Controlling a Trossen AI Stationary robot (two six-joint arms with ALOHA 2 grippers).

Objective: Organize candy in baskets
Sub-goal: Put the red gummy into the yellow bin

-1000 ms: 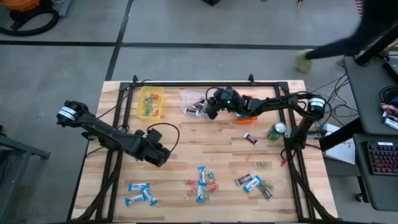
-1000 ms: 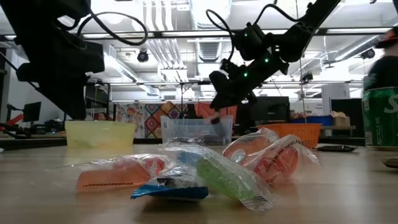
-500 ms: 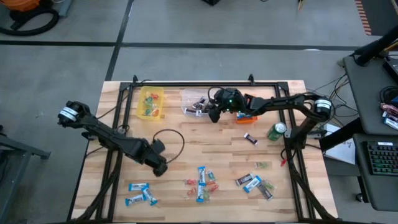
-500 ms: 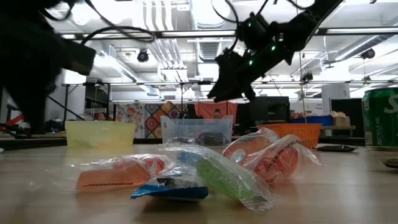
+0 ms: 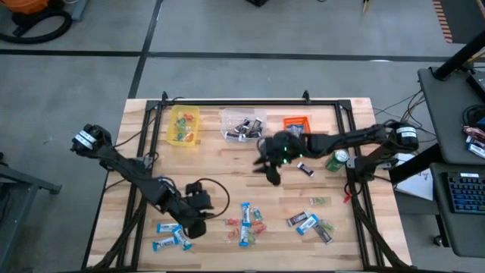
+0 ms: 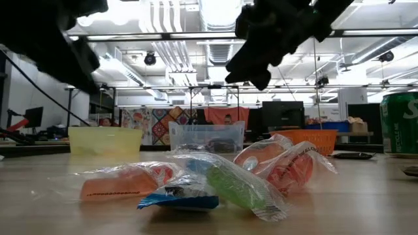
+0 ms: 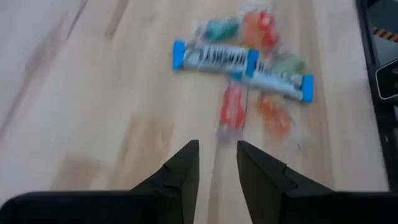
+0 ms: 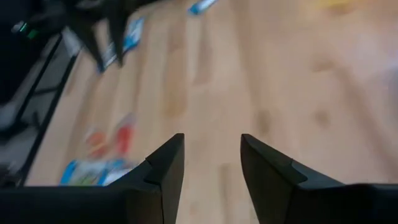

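A pale wooden desk (image 5: 227,171) fills the middle of the high view. Three small rectangular plastic baskets line its upper edge: yellow (image 5: 183,124), clear (image 5: 242,125), orange (image 5: 296,124). Wrapped blue-and-white, red and dark candy (image 5: 246,216) lies scattered low in frame. The right gripper (image 5: 270,171) hovers mid-desk, fingers apart, apparently empty. The left gripper (image 5: 198,225), lower left, shows a narrow gap, gripping nothing.

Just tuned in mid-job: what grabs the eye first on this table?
Candy lies scattered across the near half of the table: blue-and-white bars at its left, a mixed cluster mid-table. Three baskets line the far edge: yellow basket, clear basket, orange basket. The left gripper hangs empty near the bars, jaws apart; the right gripper, also open and empty, hangs mid-table.
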